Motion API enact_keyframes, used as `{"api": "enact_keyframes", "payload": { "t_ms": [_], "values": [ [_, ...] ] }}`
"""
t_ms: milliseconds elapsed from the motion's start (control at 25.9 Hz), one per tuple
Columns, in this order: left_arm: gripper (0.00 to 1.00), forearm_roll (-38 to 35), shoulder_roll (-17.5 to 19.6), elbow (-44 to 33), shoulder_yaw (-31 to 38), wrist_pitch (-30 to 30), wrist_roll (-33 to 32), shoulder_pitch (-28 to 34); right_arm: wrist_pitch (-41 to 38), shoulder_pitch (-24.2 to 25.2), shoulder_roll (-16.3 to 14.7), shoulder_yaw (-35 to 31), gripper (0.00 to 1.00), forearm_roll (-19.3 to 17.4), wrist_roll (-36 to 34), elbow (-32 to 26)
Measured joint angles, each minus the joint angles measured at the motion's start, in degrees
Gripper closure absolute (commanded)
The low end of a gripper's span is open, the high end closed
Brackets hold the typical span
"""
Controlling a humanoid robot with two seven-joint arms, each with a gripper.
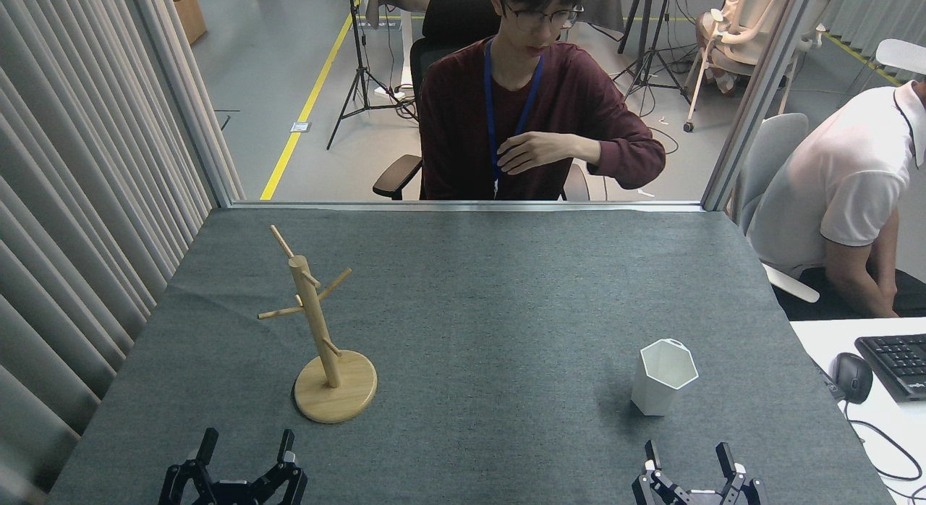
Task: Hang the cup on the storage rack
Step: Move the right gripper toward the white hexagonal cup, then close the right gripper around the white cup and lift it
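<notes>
White matte hexagonal faceted cup (pixel 663 377) stands upright on the grey felt-covered table (pixel 492 295), right of centre, its small rim tab facing away; light wooden mug tree with round disc base and angled pegs (pixel 323 333) stands well apart to the left, pegs bare; left gripper (pixel 247 447) sits low near the rack base, fingers spread wide, empty; right gripper (pixel 688 456) sits just below the cup, fingers likewise spread, not touching it.

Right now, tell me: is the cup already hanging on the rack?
No. The cup stands upright on the table, well apart from the rack.
</notes>
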Motion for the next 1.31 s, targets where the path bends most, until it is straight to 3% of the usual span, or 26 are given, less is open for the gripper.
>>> {"api": "enact_keyframes", "payload": {
  "t_ms": [193, 695, 1313],
  "values": [
    [0.01, -0.04, -0.22, 0.59, 0.02, 0.18, 0.00, -0.15, 1.54, -1.42, -0.39, 0.01, 0.02, 0.22, 0.10, 2.86],
    [0.01, 0.08, -0.48, 1.14, 0.09, 0.48, 0.00, -0.82, 3.78, -14.14, -2.13, 0.44, 0.02, 0.47, 0.27, 17.59],
    [0.01, 0.18, -0.40, 1.63, 0.18, 0.53, 0.10, -0.92, 4.02, -21.75, -3.19, 0.98, 0.02, 0.46, 0.05, 26.28]
  ]
}}
